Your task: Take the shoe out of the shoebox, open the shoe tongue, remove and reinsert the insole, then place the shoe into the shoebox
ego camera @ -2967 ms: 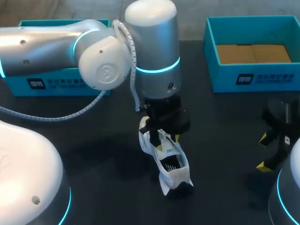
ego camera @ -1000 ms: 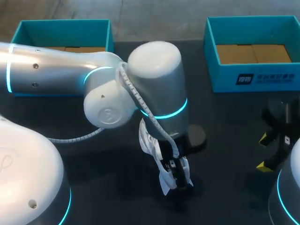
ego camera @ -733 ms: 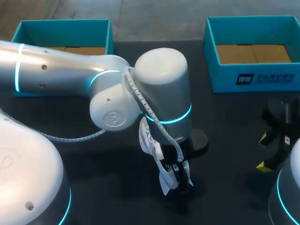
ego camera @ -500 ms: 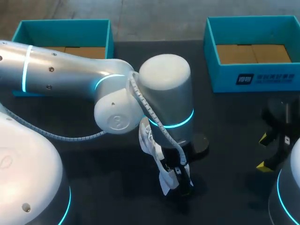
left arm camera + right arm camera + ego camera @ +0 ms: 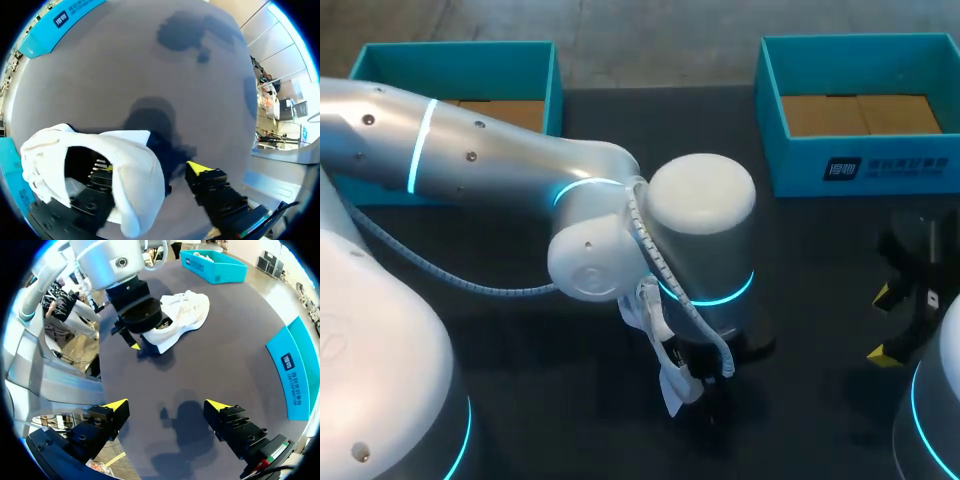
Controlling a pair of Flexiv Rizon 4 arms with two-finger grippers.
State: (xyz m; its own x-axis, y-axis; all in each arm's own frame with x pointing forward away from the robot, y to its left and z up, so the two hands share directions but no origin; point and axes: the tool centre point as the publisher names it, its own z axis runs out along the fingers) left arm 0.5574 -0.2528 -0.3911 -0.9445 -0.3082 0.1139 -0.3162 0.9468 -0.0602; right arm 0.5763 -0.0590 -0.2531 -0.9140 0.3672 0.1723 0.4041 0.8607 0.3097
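1. Since the earlier frames, my left arm (image 5: 700, 250) has slid along the shoe (image 5: 50, 145) towards its nearer end and now covers most of it from above.
2. The left tool (image 5: 154, 168) is spread and gripping nothing. One finger is inside the shoe's opening and the other is outside, seemingly clear of the white wall between them.
3. The shoe lies on the bench (image 5: 820, 300), out of its box, so I judge the tongue-and-insole work is starting.
4. The right tool (image 5: 166, 404) is wide and empty, well apart from the shoe.
5. Bare bench lies beyond the shoe at the left tool. The left shoebox (image 5: 450, 55) and right shoebox (image 5: 860, 170) are well ahead, but the right wrist view puts the bench's edge near it.
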